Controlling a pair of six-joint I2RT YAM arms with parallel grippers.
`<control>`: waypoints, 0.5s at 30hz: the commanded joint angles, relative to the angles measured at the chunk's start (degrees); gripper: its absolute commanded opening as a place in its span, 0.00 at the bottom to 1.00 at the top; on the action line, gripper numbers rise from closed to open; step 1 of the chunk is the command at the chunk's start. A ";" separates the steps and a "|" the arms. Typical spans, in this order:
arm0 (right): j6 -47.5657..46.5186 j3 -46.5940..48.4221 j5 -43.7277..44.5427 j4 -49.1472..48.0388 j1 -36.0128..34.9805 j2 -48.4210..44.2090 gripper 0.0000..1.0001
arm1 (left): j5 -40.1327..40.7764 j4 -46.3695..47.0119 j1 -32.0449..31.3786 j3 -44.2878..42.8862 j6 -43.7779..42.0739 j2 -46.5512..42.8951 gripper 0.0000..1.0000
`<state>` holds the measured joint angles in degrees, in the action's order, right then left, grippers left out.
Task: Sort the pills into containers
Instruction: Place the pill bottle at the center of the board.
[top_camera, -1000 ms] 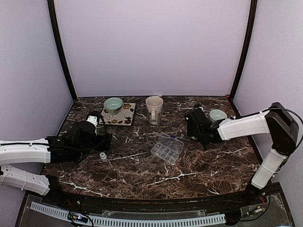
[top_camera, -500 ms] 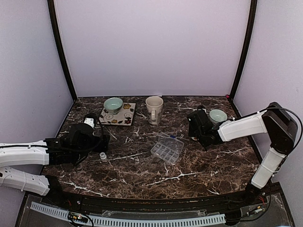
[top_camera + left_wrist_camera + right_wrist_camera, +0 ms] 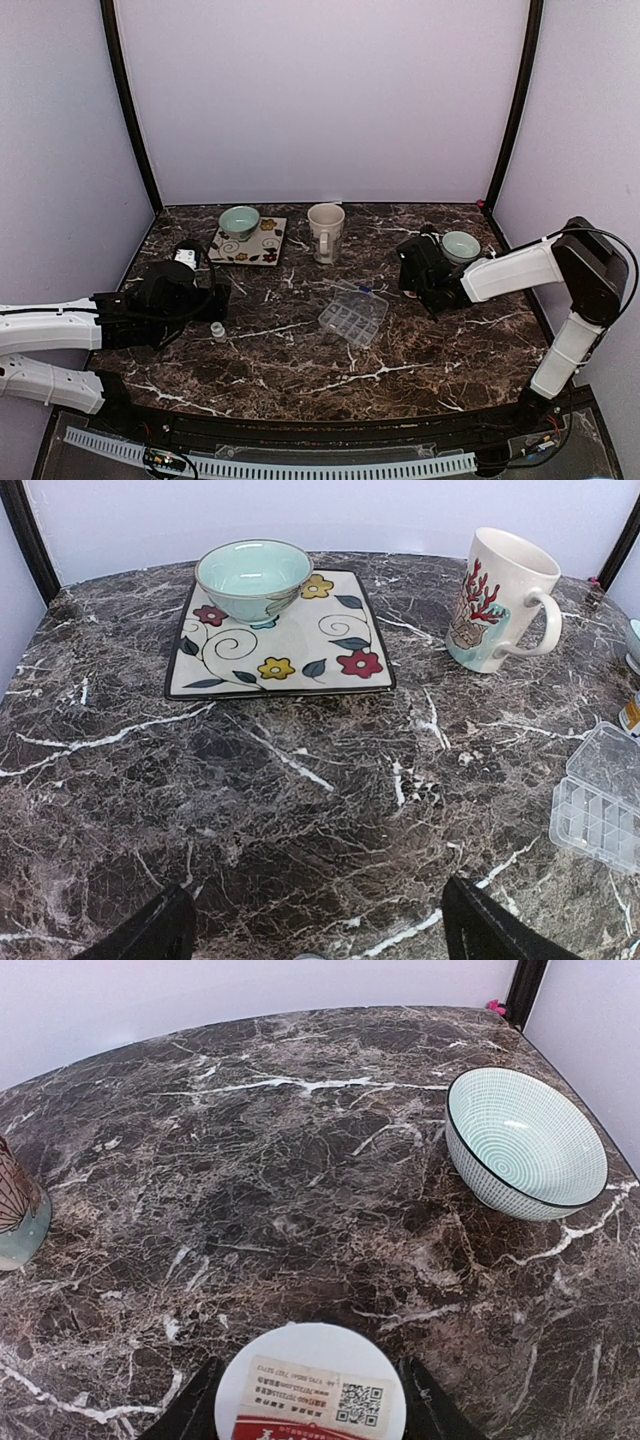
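My right gripper (image 3: 310, 1370) was clenched on a white bottle (image 3: 312, 1395) with a printed label and a QR code on top, one finger pressed against each side of it. Ahead of that gripper and to its right stood a pale green bowl with fine rings (image 3: 525, 1140), apart from the bottle on the dark marble table (image 3: 300, 1190). At the far left of its view I could just see the foot of the cream mug (image 3: 18, 1215).

My left gripper (image 3: 318, 905) hung released, its two dark fingers (image 3: 150, 930) spread wide over bare marble with nothing between them. Close to it, on its near side in the overhead view, stood a small bottle with a white top (image 3: 217, 329). Ahead and slightly left sat a square flowered plate (image 3: 300, 655), with a plain pale green bowl (image 3: 252, 578) on its far part. Ahead and to the right the mug stood upright, handle pointing right.

The pill organizer tray (image 3: 600, 825) lay to the right of the left gripper, well apart from it, its clear lid (image 3: 610, 755) folded open on the far side. From above, the tray sat between my two grippers, nearer the right one, on that gripper's left and closer to the arm bases. I could not make out any pills in its compartments.
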<state>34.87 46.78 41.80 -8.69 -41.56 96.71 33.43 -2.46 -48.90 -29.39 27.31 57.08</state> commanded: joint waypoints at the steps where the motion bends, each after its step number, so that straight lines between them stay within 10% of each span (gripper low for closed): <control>1: 1.18 -1.19 -0.64 -0.37 0.27 -0.64 0.46 | -0.30 -0.44 0.39 0.99 0.45 -1.18 0.88; 15: 0.37 -0.91 -0.48 1.17 -0.56 -4.05 0.68 | -0.51 -0.28 0.65 0.92 1.00 -1.82 0.88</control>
<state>35.20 46.46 40.86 -7.68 -41.58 95.46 33.01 -2.46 -48.66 -29.30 27.55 56.86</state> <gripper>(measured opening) 0.657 0.882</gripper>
